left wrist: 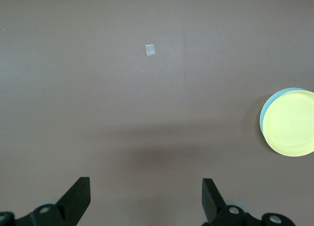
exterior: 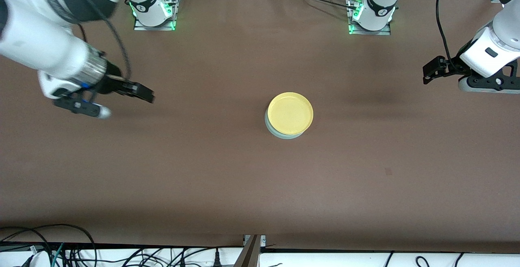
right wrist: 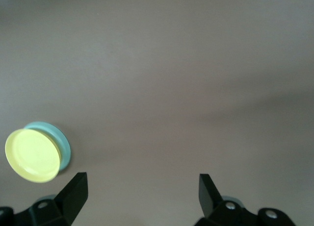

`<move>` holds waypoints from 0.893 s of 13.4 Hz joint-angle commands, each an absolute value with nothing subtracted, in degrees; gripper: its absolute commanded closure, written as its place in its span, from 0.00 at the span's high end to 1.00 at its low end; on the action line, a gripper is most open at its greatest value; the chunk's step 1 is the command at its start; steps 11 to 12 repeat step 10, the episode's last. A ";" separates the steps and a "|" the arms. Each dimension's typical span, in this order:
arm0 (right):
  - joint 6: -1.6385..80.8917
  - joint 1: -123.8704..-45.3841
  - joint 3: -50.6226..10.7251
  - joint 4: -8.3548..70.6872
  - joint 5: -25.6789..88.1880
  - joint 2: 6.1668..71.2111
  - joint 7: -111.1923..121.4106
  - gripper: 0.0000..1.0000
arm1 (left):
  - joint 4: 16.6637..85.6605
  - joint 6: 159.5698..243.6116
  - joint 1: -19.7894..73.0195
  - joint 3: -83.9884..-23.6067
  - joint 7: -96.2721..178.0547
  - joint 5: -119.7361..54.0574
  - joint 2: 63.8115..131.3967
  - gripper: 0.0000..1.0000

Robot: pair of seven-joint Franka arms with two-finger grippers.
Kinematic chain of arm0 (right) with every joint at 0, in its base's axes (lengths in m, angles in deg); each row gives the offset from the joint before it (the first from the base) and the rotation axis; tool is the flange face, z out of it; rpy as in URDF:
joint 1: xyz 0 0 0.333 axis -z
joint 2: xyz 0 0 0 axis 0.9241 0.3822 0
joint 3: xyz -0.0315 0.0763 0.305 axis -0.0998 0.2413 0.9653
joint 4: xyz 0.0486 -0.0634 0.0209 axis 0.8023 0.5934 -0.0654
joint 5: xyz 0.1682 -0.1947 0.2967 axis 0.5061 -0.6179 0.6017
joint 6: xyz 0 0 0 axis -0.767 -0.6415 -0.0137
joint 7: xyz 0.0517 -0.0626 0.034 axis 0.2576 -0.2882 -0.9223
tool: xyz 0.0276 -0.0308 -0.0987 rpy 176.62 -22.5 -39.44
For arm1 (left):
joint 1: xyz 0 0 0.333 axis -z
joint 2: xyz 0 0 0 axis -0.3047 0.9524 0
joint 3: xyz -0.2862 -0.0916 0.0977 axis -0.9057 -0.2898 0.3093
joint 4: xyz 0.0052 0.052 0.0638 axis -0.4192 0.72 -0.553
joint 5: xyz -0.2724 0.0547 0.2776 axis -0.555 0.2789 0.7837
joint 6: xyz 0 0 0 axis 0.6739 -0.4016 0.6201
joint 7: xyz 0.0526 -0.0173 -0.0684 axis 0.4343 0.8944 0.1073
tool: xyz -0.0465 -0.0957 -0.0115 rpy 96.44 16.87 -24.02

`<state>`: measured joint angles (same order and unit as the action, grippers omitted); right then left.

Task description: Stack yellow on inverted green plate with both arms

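The yellow plate [exterior: 290, 113] sits rim up on the pale green plate [exterior: 279, 135] at the table's middle; only a crescent of the green rim shows under it. My right gripper [exterior: 147, 95] is open and empty over the table toward the right arm's end, well apart from the stack. My left gripper [exterior: 428, 72] is open and empty toward the left arm's end. The left wrist view shows its open gripper [left wrist: 145, 187], the yellow plate [left wrist: 292, 123] and green rim [left wrist: 264, 119]. The right wrist view shows its open gripper [right wrist: 142, 184], the yellow plate [right wrist: 32, 155] and green rim [right wrist: 60, 138].
The brown table [exterior: 203, 169] holds a small tape square [left wrist: 150, 50], seen in the front view [exterior: 388, 171] nearer the front camera than the stack. The arm bases [exterior: 153, 13] [exterior: 370, 17] stand along the edge farthest from the camera. Cables [exterior: 61, 246] hang at the near edge.
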<state>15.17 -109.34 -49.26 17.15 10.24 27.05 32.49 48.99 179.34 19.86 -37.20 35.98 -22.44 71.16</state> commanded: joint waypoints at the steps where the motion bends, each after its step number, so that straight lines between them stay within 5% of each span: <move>1: 12.17 -103.07 -46.78 18.98 7.43 23.23 25.38 1.00 | 48.57 179.09 19.76 -37.32 35.06 -23.06 71.19 1.00; 7: 11.46 -74.51 -16.65 19.33 -6.02 19.01 17.88 1.00 | 48.39 179.00 19.76 -37.58 34.70 -23.06 71.10 1.00; 12: 10.67 -73.33 -15.56 18.89 -6.03 18.92 16.57 1.00 | 48.31 178.91 19.94 -37.67 34.88 -23.06 71.19 1.00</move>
